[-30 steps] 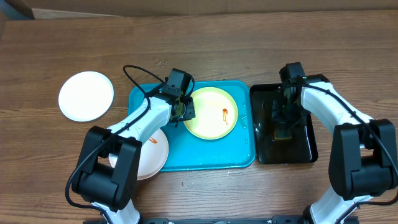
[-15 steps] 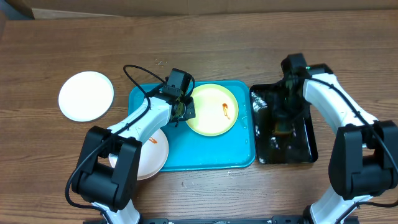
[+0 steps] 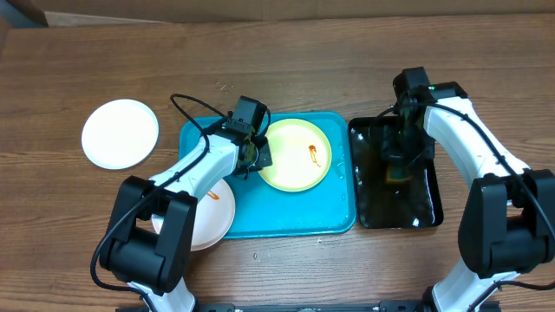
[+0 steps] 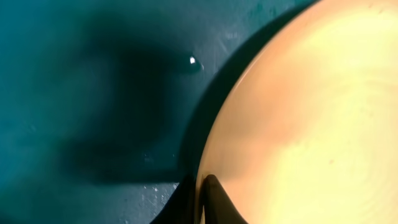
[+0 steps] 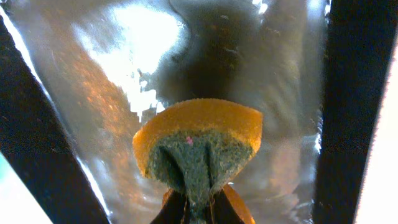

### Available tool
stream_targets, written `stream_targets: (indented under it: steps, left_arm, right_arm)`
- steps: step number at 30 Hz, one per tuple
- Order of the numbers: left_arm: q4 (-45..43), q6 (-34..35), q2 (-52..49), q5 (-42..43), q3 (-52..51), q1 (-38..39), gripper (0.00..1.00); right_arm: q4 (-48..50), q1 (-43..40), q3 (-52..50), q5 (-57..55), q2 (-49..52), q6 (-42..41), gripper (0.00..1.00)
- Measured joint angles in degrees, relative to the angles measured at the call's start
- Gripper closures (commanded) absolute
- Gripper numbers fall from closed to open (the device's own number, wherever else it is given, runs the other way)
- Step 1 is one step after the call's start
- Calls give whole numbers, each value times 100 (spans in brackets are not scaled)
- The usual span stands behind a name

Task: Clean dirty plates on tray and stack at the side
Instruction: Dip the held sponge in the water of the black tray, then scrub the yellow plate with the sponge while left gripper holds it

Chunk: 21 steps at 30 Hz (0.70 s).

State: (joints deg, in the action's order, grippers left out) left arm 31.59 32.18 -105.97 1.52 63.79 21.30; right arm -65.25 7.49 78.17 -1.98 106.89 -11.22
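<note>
A pale yellow-green plate (image 3: 296,156) with an orange-red smear lies on the turquoise tray (image 3: 286,217). My left gripper (image 3: 258,156) is shut on its left rim; the left wrist view shows the fingers (image 4: 202,202) pinching the plate (image 4: 298,124) edge over the tray (image 4: 93,93). A white plate (image 3: 208,212) with a smear sits at the tray's front left, partly under my left arm. A clean white plate (image 3: 120,133) lies on the table at the left. My right gripper (image 3: 397,169) is shut on an orange and green sponge (image 5: 198,146) over the black tray (image 3: 425,212).
The black tray holds shiny water (image 5: 124,74). The wooden table (image 3: 303,61) stretches behind both trays. A cardboard edge (image 3: 87,17) runs along the far left.
My right arm has lifted the sponge slightly above the black tray, and the water's glints have moved. The left arm and the plates have stayed still.
</note>
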Motion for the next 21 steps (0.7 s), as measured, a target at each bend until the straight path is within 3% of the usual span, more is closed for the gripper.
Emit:
stream_targets:
  steps: [3,6,21]
  left_arm:
    - [46,48,0,57,-24,0,75]
    - [-46,63,0,-33,-33,-7,96]
    - [98,74,0,450,-28,-39,96]
  right_arm:
    - [-70,0,66,-50,2,4,96]
    - [-79,0,72,-74,2,11,96]
    - [-911,24,1235,-26,11,31,96]
